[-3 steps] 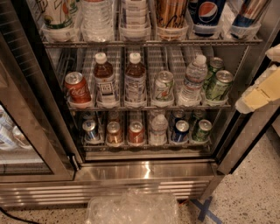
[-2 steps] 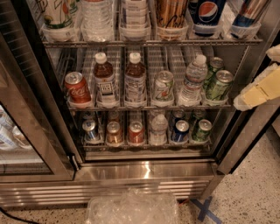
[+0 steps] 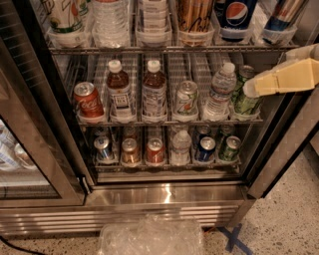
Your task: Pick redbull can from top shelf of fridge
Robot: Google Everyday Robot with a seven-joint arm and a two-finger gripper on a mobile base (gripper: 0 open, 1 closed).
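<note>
Since a second earlier the gripper (image 3: 271,82) had pushed leftward from the right edge of the view; it hung in front of the right end of the middle rack, partly covering a green can (image 3: 245,102). It was spread fully open. It held nothing that could be seen.

Nearest the camera a crumpled clear plastic bag (image 3: 149,236) lay on the speckled floor, with a cross of blue tape (image 3: 233,240) to its right. Behind them stood the fridge (image 3: 164,195), its glass door (image 3: 30,149) swung open at the left.

The step in hand looked like the approach, with the reach not yet at the right height. The next move probably called for lifting the gripper above the middle rack, and then driving it inward at the right-hand lane.

Farthest back, the top shelf (image 3: 169,49) ran along the upper edge of the view. The redbull can (image 3: 285,14) stood there in the rightmost clear tray, just right of a Pepsi can (image 3: 234,15). It showed slanted blue and silver panels, upright, its top cut off by the frame, well above the gripper and untouched
</note>
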